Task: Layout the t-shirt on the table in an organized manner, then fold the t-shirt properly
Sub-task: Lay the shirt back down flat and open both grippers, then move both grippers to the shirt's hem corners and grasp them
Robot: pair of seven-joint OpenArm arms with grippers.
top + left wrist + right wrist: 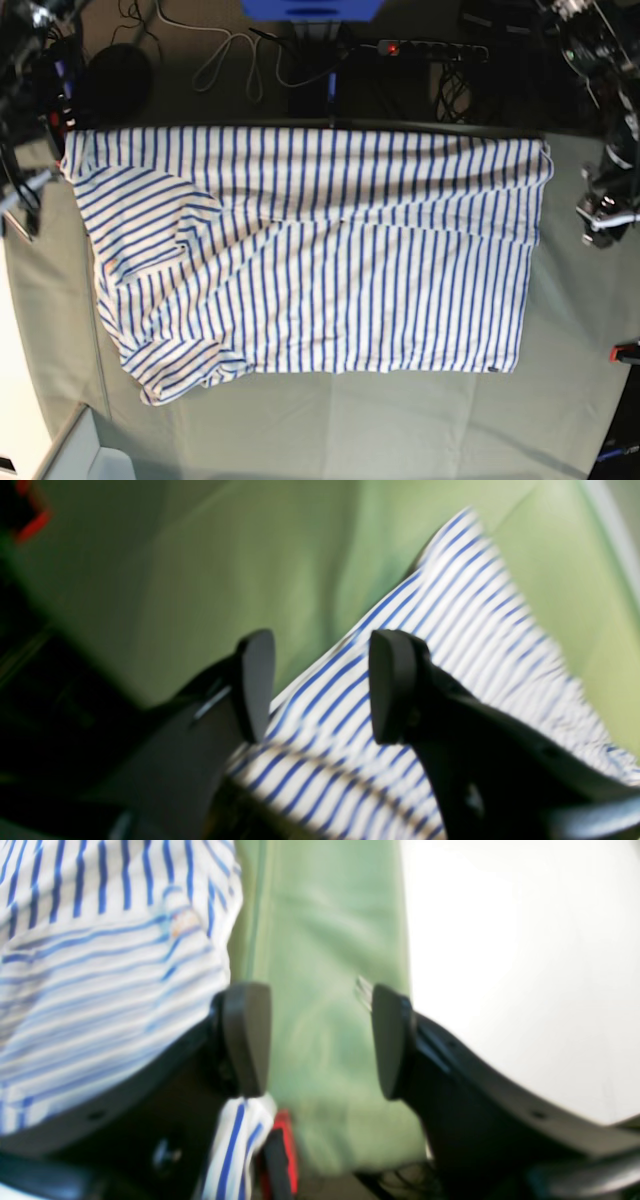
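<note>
Base view: striped t-shirt (310,250) spread flat across the pale grey-green table (400,420), far edge lying right along the table's far edge, sleeve end rumpled and folded over on the view's left, straight hem on the view's right. Small dark tag (492,370) at the near corner of the hem — too small to read. Tiny orange mark on the sleeve side, likewise unreadable. Beyond the table, cables and a power strip (430,48) with a red light on the dark floor.

Left wrist view: left gripper (320,685) with jaws parted, nothing between the pads — striped cloth lying loose below and behind them, green table cover beside it. Heavy blur.

Right wrist view: right gripper (320,1040) spread wide, gap showing only green cloth; grip released. Shirt off to one side of the fingers, a bit of striped fabric draped near the base of one finger. Small faint orange emblem on the fabric, blurred, not legible.
</note>
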